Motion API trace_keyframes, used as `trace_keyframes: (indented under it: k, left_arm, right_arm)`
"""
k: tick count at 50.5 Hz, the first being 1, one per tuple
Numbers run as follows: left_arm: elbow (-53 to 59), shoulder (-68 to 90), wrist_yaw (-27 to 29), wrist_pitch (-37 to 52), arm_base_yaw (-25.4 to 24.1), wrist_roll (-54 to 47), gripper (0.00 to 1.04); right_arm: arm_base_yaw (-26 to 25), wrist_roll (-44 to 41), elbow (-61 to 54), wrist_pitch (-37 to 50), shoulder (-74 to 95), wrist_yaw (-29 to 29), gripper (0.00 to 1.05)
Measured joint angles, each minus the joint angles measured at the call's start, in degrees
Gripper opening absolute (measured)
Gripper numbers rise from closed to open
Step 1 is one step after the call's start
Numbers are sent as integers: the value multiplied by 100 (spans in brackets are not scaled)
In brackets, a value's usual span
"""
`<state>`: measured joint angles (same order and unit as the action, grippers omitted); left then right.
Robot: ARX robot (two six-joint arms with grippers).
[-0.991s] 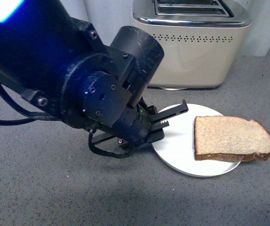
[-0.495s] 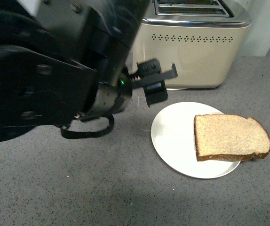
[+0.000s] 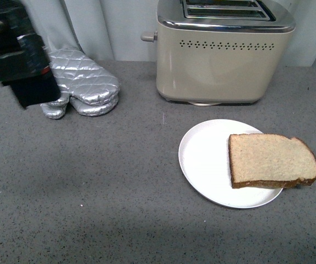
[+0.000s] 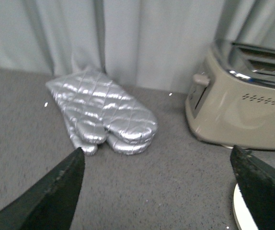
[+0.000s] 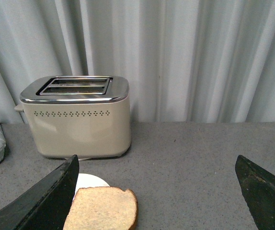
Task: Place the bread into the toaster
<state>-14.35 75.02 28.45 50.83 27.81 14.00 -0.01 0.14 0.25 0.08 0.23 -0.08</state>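
Note:
The bread (image 3: 271, 160) is a tan slice with a brown crust lying flat on a round white plate (image 3: 205, 159), its right end overhanging the rim. It also shows in the right wrist view (image 5: 103, 209). The beige toaster (image 3: 224, 52) with a chrome top stands behind the plate, slots up, lever knob on its left side. It shows in the left wrist view (image 4: 243, 112) and the right wrist view (image 5: 77, 117) too. My left gripper (image 4: 156, 191) is open and empty, above the counter left of the plate. My right gripper (image 5: 159, 201) is open and empty, raised on the near side of the bread, facing the toaster.
Silver quilted oven mitts (image 3: 81, 82) lie at the back left of the grey counter (image 3: 119, 192); they show in the left wrist view (image 4: 106, 112). A dark part of my left arm (image 3: 17, 55) hangs at the far left. A pale curtain (image 5: 200, 57) runs behind.
My left arm has pulled away from the plate, up and to the left, and now shows only at the picture's left edge. The oven mitts are uncovered. The bread and plate have not moved.

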Motion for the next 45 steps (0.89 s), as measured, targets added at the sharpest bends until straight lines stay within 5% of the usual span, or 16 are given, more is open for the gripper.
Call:
trace_keyframes:
  k: [6,24,45]
  left_arm:
    - [761,-798,-640,651,-466,-796,72]
    - [1327,-3235,-1786,-988,-1657,-1303,4]
    - [1333,-4966,-2778,-2555,-2726,-1355,4]
  right_arm:
    - [0,0,0,0,0,2,95]
    - [0,0,0,0,0,0,95]
    - [0,0,0,0,0,0,95]
